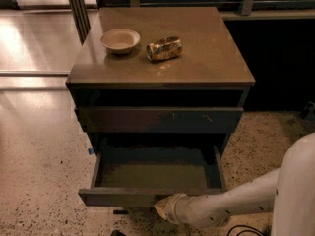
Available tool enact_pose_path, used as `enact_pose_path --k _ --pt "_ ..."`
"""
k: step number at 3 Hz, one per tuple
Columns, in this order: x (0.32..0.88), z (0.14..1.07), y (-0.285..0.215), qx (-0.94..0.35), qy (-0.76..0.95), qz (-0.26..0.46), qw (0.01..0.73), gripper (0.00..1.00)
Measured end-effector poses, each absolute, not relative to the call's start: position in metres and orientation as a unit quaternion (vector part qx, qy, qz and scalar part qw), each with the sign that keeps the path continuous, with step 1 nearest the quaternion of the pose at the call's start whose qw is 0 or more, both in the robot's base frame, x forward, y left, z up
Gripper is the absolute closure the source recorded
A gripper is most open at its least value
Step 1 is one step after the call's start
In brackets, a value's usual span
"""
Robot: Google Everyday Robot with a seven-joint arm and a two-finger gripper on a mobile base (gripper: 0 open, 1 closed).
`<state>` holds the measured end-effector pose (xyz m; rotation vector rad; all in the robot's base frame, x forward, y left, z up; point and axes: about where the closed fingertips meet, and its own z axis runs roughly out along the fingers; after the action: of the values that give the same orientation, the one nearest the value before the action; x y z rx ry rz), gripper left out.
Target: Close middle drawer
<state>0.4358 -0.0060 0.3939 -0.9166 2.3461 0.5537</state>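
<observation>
The middle drawer (pixel 123 196) is pulled far out of the dark cabinet (pixel 206 68). It is wide and shallow, with a plain dark front and a bare olive-grey floor (pixel 152 176). My gripper (pixel 165 208) is at the end of the pale arm (pixel 231 200). It sits low against the middle of the drawer's front edge, coming in from the lower right. The tip of the gripper is in view in front of the drawer front.
A drawer front with pale scratch marks (pixel 157 119) sits just above the open drawer, nearly flush. On the cabinet top stand a pale bowl (pixel 120 40) and a crushed can (pixel 164 48). My white body (pixel 298 191) fills the lower right. A speckled floor (pixel 44 171) lies to the left.
</observation>
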Motion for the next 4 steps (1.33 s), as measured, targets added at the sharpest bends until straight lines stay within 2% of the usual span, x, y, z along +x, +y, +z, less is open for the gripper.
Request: enact_pose_path --k 4 --pt "0.480 0.396 0.001 -0.331 0.863 0.207 0.321 1.00"
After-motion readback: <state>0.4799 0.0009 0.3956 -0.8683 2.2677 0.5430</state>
